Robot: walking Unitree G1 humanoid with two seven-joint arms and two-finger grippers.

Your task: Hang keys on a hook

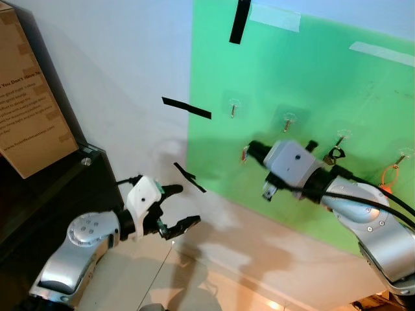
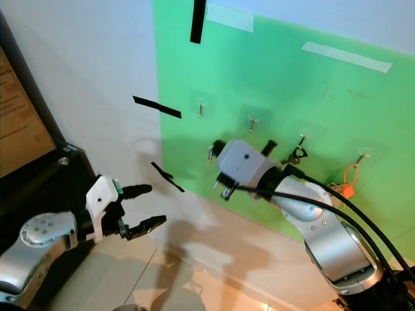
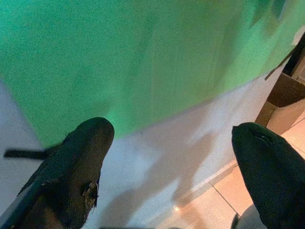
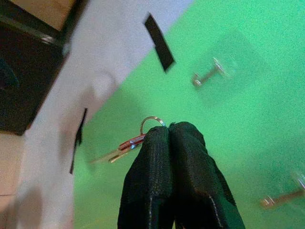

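We judge this to be the approach step: our right gripper (image 4: 167, 131) is pinched together on a set of keys (image 4: 125, 144), with the key ring (image 4: 151, 122) standing out beyond the fingertips and the blades trailing off to one side, and nothing is hung from this hand yet. In the head views the right gripper (image 1: 249, 152) is raised against the green board (image 1: 292, 71), just below and between the leftmost hook (image 1: 233, 107) and the second hook (image 1: 287, 120), both of which look bare. Further right, the third hook (image 1: 340, 137) already carries a dark key or fob (image 1: 333, 155), and the far-right hook (image 1: 403, 155) holds an orange loop (image 1: 389, 175). The next move, as we see it, calls for lifting the ring to a bare hook and threading it over the tip before letting go. The right wrist view gives us the ring and the clamp clearly, where the head views offer no more than a small reddish glint at the fingertips. Our left gripper (image 1: 176, 208) hangs low to the left near the floor, fingers (image 3: 78, 162) wide apart and holding nothing, as the left wrist view confirms.
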